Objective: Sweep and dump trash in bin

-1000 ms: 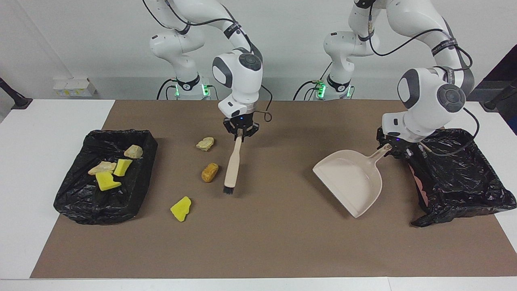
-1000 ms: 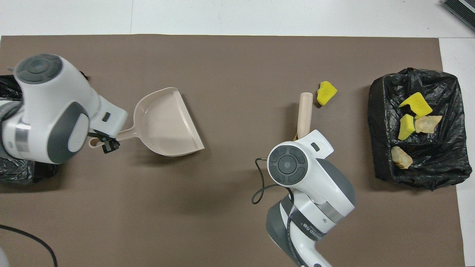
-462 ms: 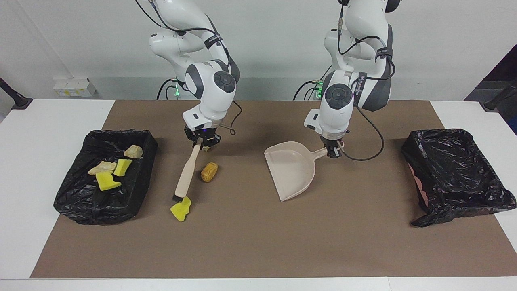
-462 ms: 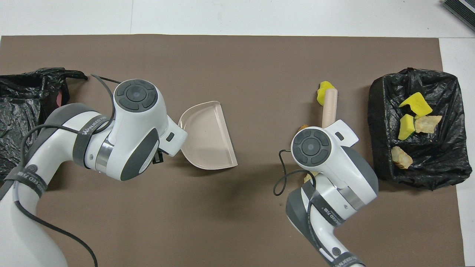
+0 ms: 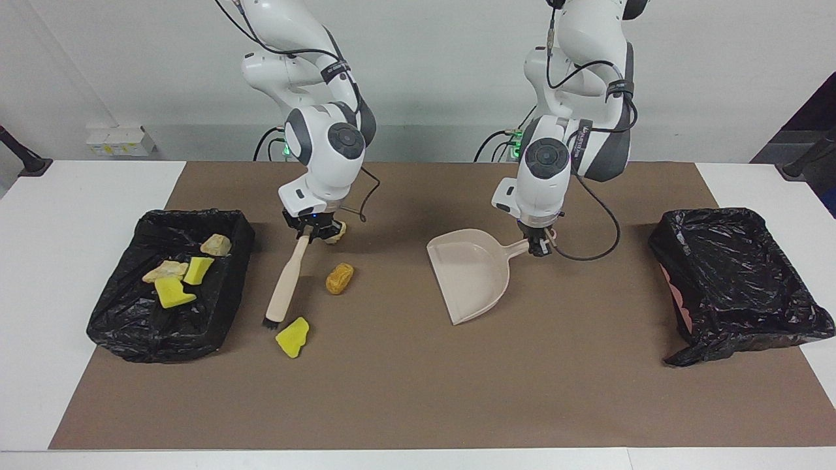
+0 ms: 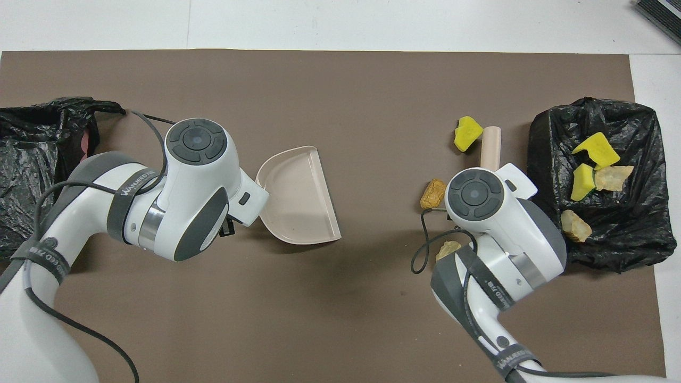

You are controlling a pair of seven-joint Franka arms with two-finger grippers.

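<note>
- seven pieces of trash are seen: four lie in the black-lined bin (image 5: 117,313) at the right arm's end of the table, and three are left on the brown mat (image 5: 418,391).
- the loose yellow sponge chunk (image 5: 293,337) lies just beside the bristles of the brush (image 5: 285,288); the orange-brown lump (image 5: 339,278) lies nearer the robots, and a tan lump (image 5: 337,231) is half hidden beside the right gripper (image 5: 312,230).
- the right gripper is clamped on the top of the brush handle, the brush slanting down to the mat.
- the left gripper (image 5: 539,245) is closed on the handle of the dustpan (image 5: 471,274), which is set at mid-table, well apart from the scraps; a second lined bin (image 5: 738,287) sits at the left arm's end.
- the scraps are judged light and soft, the sponge springy, so they are likely to roll or skip under a stroke; they are better pushed low from the bin side than pinched.
- against half a second ago, the brush tip has been shifted off the yellow chunk toward the filled bin, the chunk has stayed put, and the dustpan is unchanged.
</note>
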